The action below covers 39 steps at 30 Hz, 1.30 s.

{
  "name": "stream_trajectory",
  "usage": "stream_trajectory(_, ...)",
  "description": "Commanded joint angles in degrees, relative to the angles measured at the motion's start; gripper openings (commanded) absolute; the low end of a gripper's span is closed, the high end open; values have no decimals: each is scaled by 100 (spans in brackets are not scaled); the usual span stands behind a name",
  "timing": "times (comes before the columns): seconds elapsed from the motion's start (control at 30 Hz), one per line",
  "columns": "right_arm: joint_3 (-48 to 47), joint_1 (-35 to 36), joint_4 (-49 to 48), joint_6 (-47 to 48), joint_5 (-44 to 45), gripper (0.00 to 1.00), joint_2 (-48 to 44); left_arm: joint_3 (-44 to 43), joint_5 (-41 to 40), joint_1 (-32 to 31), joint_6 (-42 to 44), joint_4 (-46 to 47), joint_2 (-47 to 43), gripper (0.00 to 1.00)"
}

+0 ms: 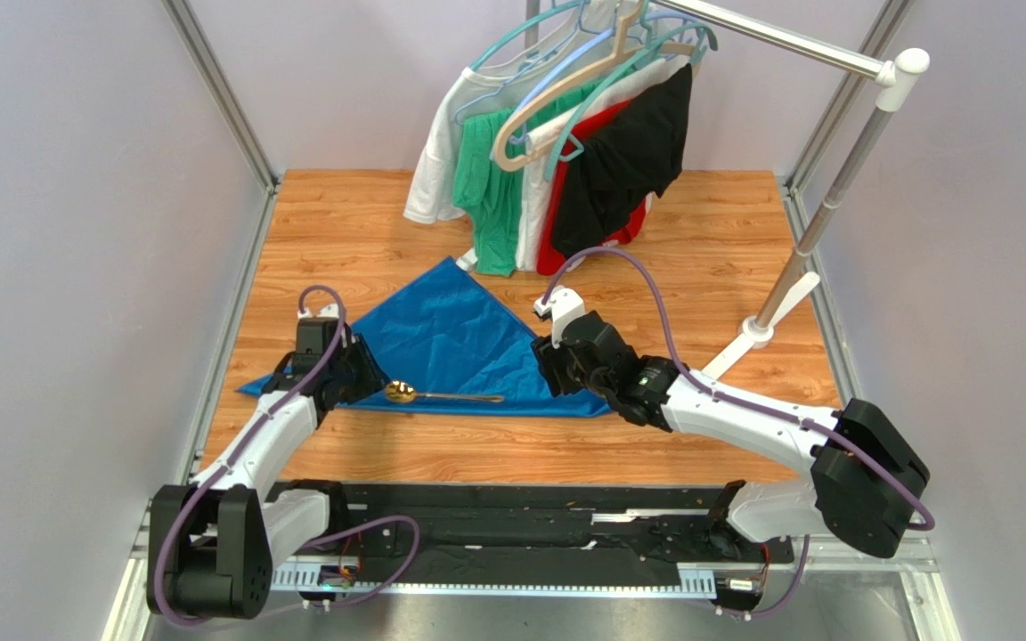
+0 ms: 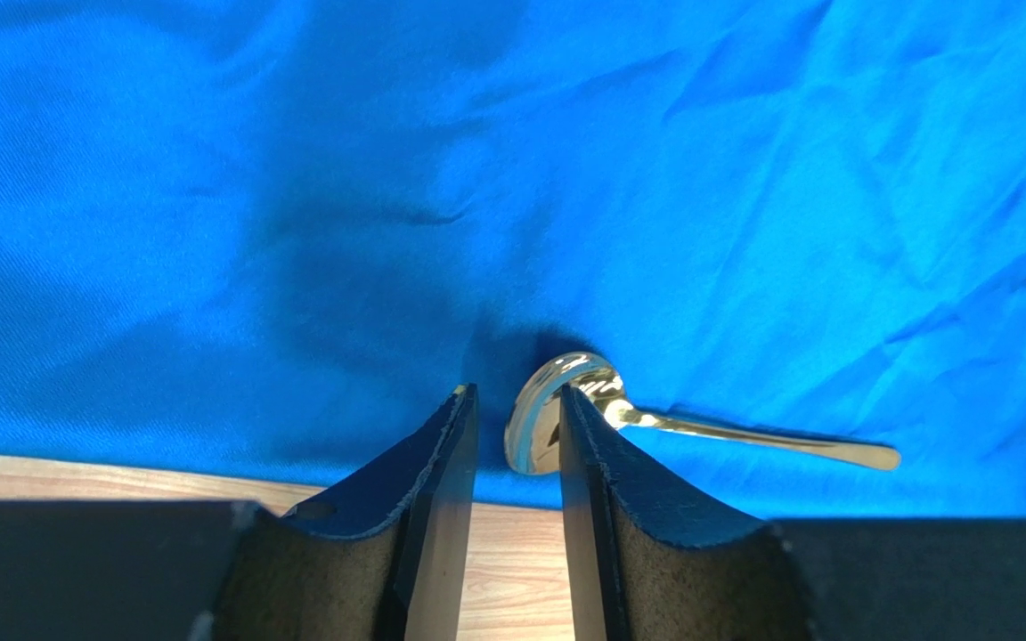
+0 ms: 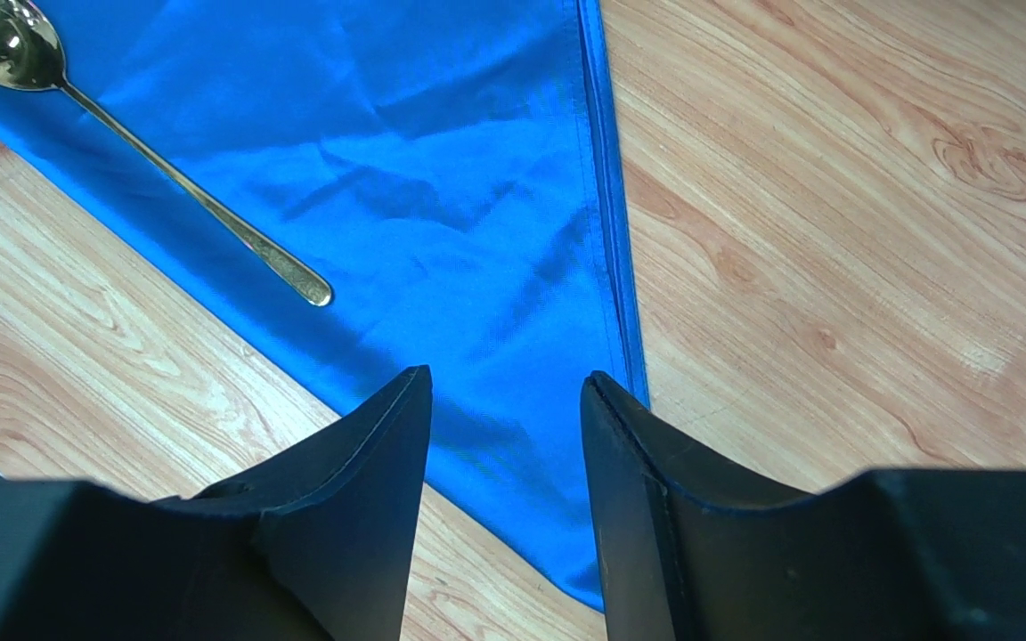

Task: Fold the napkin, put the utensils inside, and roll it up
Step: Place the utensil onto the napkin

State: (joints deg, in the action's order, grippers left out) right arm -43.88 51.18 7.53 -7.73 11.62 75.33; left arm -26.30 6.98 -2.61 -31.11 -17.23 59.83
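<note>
The napkin (image 1: 458, 341) (image 2: 612, 160) (image 3: 452, 200) lies flat on the wooden table, folded into a blue triangle with its long edge toward the arms. A gold spoon (image 1: 445, 397) (image 2: 746, 434) (image 3: 3, 43) rests on it along that front edge, bowl to the left. My left gripper (image 1: 374, 387) (image 2: 519, 394) is low at the spoon's bowl. Its jaws stand a little apart, and the bowl sits just past the tips, partly behind the right finger (image 2: 612, 468). My right gripper (image 1: 545, 374) (image 3: 505, 378) hangs open over the napkin's right corner with nothing between its fingers.
A clothes rack with green, white, red and black garments on hangers (image 1: 572, 147) stands at the back of the table. Its slanted pole and foot (image 1: 773, 321) reach down to the right. Bare wood (image 1: 719, 241) lies around the napkin, and metal frame posts edge the table.
</note>
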Motion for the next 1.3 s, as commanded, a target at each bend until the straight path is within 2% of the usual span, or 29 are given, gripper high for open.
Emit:
stream_trajectory(0.0, -42, 6, -401, 35, -125, 49, -45, -208, -13, -20, -44, -157, 151, 37)
stream_trajectory(0.23, 46, 6, -507, -36, -116, 49, -124, -252, 137, -20, 0, -96, 371, 34)
stream_trajectory(0.53, 28, 6, -481, -54, -116, 49, -71, -296, 260, -20, 79, 27, 538, 26)
stream_trajectory(1.07, 37, 6, -454, -62, -142, 49, -36, -287, 128, -20, 35, -61, 459, 13)
stream_trajectory(1.27, 72, 15, -428, -62, -133, 49, -89, -261, 58, -20, 35, -87, 327, 6)
